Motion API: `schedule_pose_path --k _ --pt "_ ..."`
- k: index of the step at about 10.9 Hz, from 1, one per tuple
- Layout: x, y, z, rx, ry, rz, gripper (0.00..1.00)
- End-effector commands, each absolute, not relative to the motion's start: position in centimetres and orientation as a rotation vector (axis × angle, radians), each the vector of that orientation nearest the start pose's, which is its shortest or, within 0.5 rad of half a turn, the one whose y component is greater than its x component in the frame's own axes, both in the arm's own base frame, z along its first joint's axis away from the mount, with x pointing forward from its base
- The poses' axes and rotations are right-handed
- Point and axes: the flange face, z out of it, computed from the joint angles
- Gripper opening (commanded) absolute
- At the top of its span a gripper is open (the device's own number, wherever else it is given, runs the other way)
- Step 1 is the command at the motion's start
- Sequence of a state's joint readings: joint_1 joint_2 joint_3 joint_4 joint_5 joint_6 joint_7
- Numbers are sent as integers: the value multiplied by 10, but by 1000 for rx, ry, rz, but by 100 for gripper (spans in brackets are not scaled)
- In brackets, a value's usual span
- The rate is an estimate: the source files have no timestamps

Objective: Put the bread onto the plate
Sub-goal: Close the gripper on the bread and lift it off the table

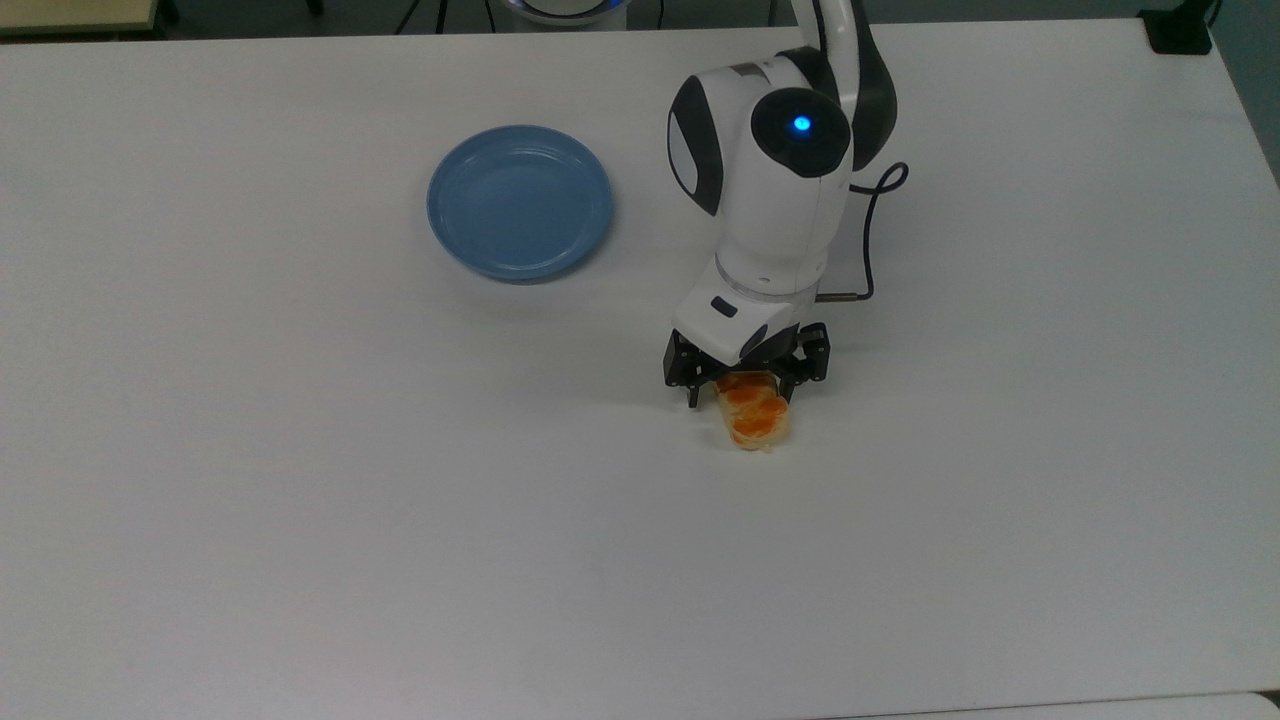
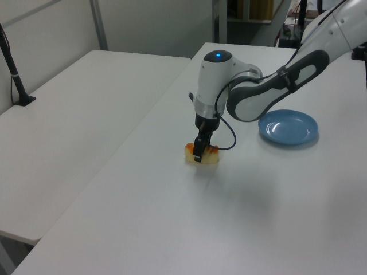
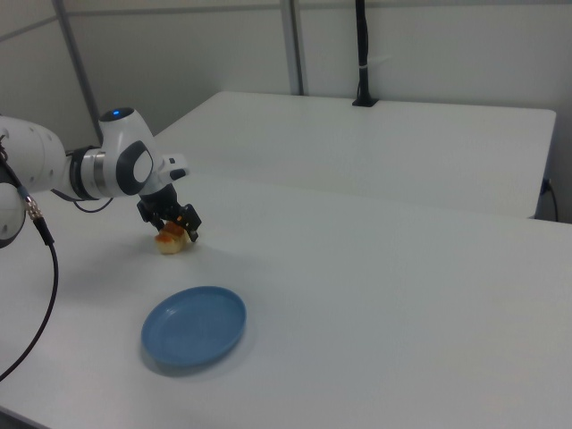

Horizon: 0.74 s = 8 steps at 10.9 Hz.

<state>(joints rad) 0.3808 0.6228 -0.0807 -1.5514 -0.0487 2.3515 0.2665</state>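
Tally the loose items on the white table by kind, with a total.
Bread: 1
Plate: 1
Total: 2

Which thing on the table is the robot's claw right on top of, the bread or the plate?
The bread. The gripper straddles it with open fingers, while the blue plate lies apart, with nothing on it.
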Motion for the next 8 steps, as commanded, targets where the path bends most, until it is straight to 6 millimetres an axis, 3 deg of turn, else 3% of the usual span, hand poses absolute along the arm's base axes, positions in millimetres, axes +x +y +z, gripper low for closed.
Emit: schedule_pose_path --k 1,2,3,7,8 --pt "692 226 295 -3134 -59 -360 61" --pt "692 228 296 -3131 -33 -362 40" --pt "692 229 299 -3130 -29 -367 29" --pt "692 217 340 -3113 -15 -427 28" --pt "684 210 349 -3113 -8 -421 28"
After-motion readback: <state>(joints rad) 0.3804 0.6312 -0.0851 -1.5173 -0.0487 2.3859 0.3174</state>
